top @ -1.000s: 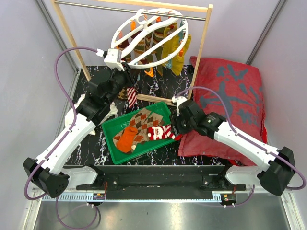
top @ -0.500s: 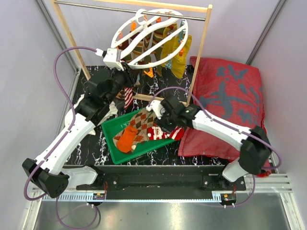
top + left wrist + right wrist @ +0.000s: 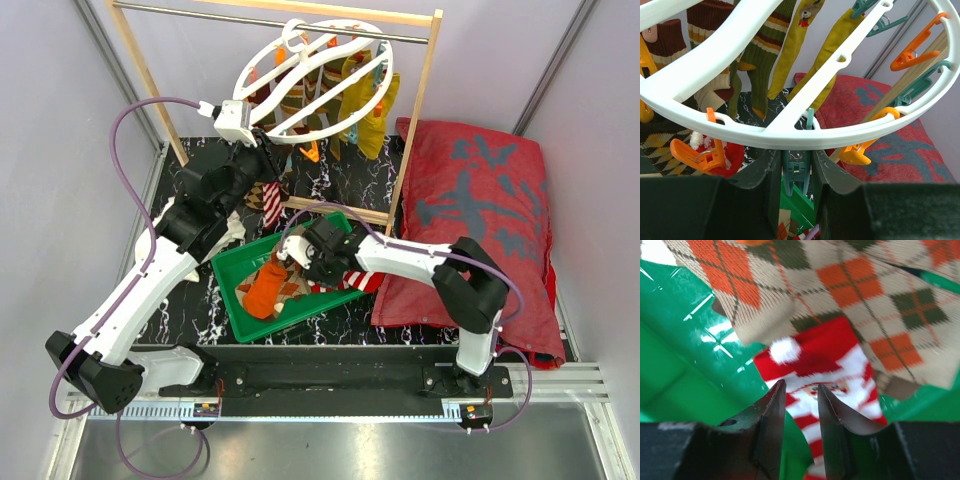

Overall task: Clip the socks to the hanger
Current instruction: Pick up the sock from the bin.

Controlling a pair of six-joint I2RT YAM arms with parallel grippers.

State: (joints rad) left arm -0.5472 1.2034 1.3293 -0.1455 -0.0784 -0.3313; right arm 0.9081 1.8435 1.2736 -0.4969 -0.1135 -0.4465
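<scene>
Right jaws over the Santa sock, left pinning the hanger

Left gripper (image 3: 796, 156) jaws are narrow, shut on a teal clip (image 3: 796, 175) at 6 o'clock of the hanger (image 3: 790, 137) rim. Right gripper (image 3: 801, 386) jaws are barely apart w/ nothing in them, above the Santa sock (image 3: 830, 347) in the green tray (image 3: 680, 340). Argyle sock (image 3: 865, 285) overlaps it at 12 o'clock, so imo a pinch could snag both. The sock's far end is cut off behind the jaws, and I can't tell if the tips touch fabric.
</scene>
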